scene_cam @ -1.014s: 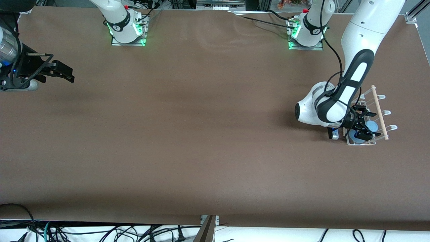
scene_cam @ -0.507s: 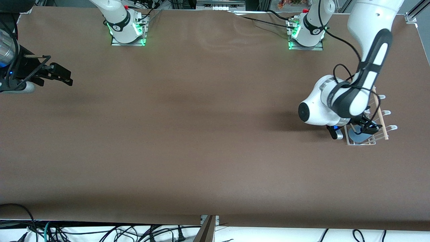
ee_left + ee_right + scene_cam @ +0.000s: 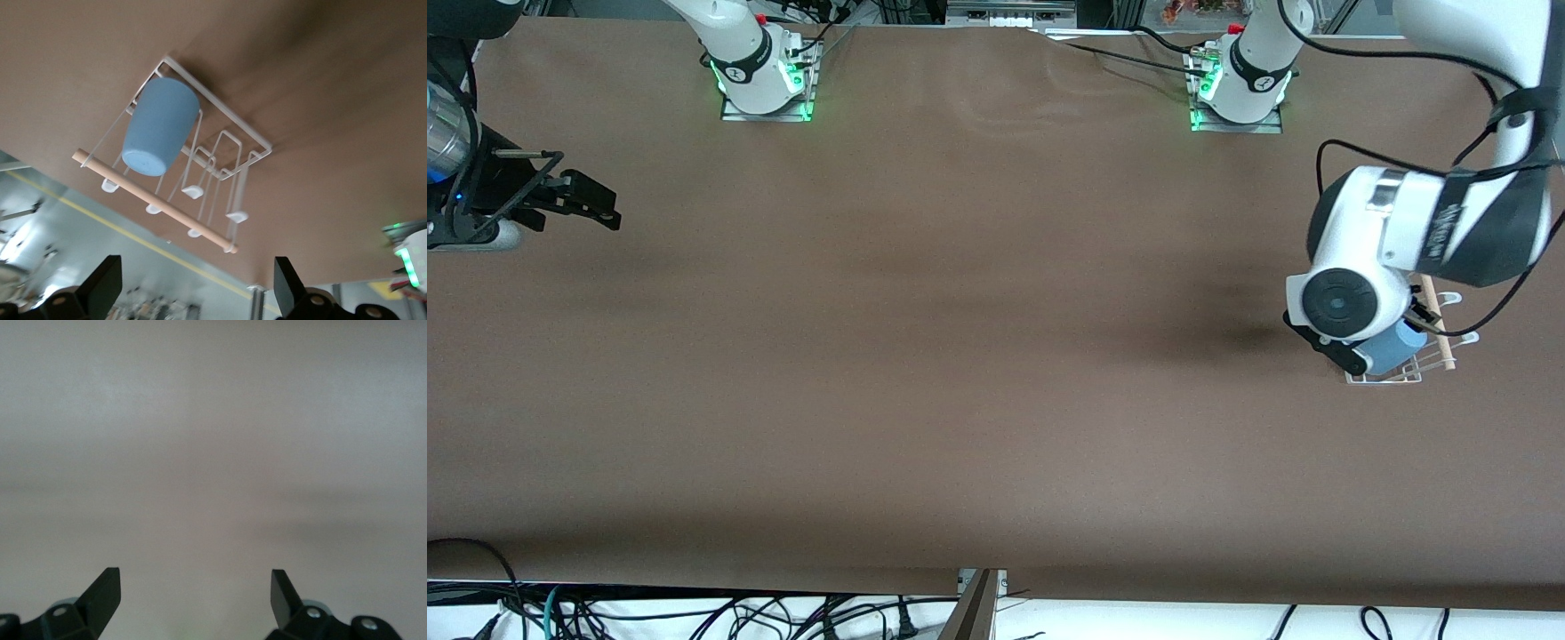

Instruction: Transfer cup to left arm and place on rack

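Front view: the small light-blue plastic cup (image 3: pixel 1394 348) lies in the white wire rack (image 3: pixel 1392 377) at the left arm's end of the brown surface (image 3: pixel 960 356). Left wrist view: the left gripper (image 3: pixel 197 293) hangs released over the rack, the cup tilted against its light wooden dowel (image 3: pixel 153 200). Right wrist view: the right gripper (image 3: pixel 195 595) waits released, empty.

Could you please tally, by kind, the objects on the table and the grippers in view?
Cups: 1, the light-blue cup, lying on the rack.
Racks: 1, the white wire rack at the left arm's end of the table.
Grippers: 2, left gripper and right gripper, both open and empty.
Total: 4
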Action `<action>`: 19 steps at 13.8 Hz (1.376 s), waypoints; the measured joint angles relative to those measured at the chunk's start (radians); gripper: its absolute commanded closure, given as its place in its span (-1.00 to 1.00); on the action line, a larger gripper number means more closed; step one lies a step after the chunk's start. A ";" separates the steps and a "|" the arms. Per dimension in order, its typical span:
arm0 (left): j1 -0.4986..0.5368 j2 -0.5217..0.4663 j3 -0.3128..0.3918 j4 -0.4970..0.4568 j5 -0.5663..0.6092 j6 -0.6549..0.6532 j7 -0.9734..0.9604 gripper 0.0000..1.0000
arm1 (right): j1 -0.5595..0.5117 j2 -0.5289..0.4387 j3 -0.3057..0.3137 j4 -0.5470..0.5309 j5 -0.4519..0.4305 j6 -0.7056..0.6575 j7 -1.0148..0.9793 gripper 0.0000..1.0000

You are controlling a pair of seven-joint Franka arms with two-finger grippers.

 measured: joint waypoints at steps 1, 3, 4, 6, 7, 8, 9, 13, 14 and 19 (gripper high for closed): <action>0.001 -0.003 0.000 0.033 -0.058 -0.012 -0.028 -1.00 | 0.000 0.000 0.000 0.001 0.000 0.000 0.000 -0.98; 0.005 -0.021 0.002 0.063 -0.183 -0.021 -0.094 -1.00 | 0.001 0.000 0.002 0.002 0.000 0.000 0.000 -0.98; 0.009 -0.033 0.004 0.073 -0.233 -0.021 -0.116 -1.00 | 0.001 0.000 0.003 0.003 0.000 0.000 -0.002 -0.98; 0.008 -0.068 0.025 0.089 -0.288 -0.014 -0.154 -1.00 | 0.002 0.000 0.003 0.005 0.000 0.000 -0.014 -0.98; -0.002 -0.094 0.051 0.091 -0.315 0.006 -0.175 -1.00 | 0.002 0.000 0.004 0.006 0.000 0.000 -0.022 -0.98; -0.029 -0.129 0.103 0.090 -0.360 0.036 -0.190 -1.00 | 0.002 0.000 0.003 0.006 0.000 0.000 -0.028 -0.98; -0.073 -0.168 0.178 0.082 -0.430 0.063 -0.193 -1.00 | 0.002 0.000 0.003 0.006 0.000 0.001 -0.030 -0.98; -0.153 -0.318 0.332 -0.059 -0.583 0.249 -0.229 -1.00 | 0.002 0.001 0.003 0.007 0.000 0.041 -0.033 -0.98; -0.153 -0.348 0.334 -0.114 -0.586 0.299 -0.276 -1.00 | 0.002 0.001 0.004 0.007 0.000 0.044 -0.033 -0.98; -0.177 -0.417 0.334 -0.250 -0.593 0.388 -0.403 -1.00 | 0.002 0.001 0.004 0.007 0.000 0.048 -0.034 -0.98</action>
